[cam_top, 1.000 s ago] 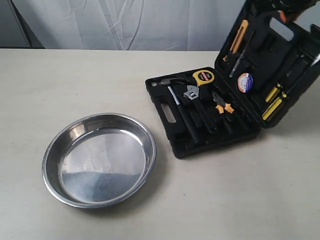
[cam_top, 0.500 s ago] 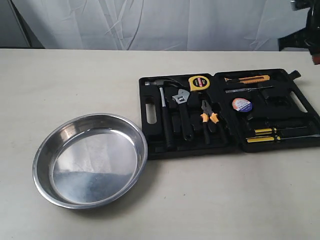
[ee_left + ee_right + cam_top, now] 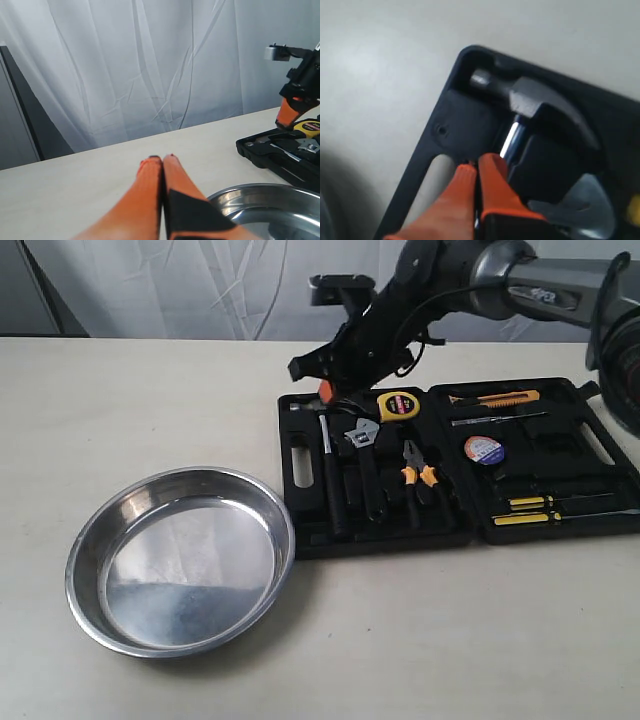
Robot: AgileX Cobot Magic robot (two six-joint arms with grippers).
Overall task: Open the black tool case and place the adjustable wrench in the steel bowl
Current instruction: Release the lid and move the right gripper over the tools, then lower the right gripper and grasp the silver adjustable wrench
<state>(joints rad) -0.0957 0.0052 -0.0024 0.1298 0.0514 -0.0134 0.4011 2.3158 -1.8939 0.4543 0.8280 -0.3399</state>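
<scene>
The black tool case [image 3: 455,530] lies open and flat on the table, its lid half [image 3: 560,455] to the right. The adjustable wrench [image 3: 365,465], with a silver head and a black handle, rests in its slot between the hammer [image 3: 328,475] and the pliers [image 3: 418,478]. My right gripper [image 3: 325,390] hovers shut over the case's far left corner; its fingertips [image 3: 477,165] stand just beside the hammer head [image 3: 540,102], and the wrench head [image 3: 585,205] lies close by. The steel bowl [image 3: 285,530] sits left of the case. My left gripper [image 3: 161,159] is shut on nothing, above the table beside the bowl [image 3: 260,192].
The tray also holds a yellow tape measure [image 3: 402,406]. In the lid are a utility knife [image 3: 495,397], a round tape roll [image 3: 483,450] and yellow-handled screwdrivers [image 3: 525,510]. A white curtain hangs behind the table.
The case lid has gone from half raised to lying flat. My right arm has left the lid at the upper right and come down over the hammer head at the case's far left corner.
</scene>
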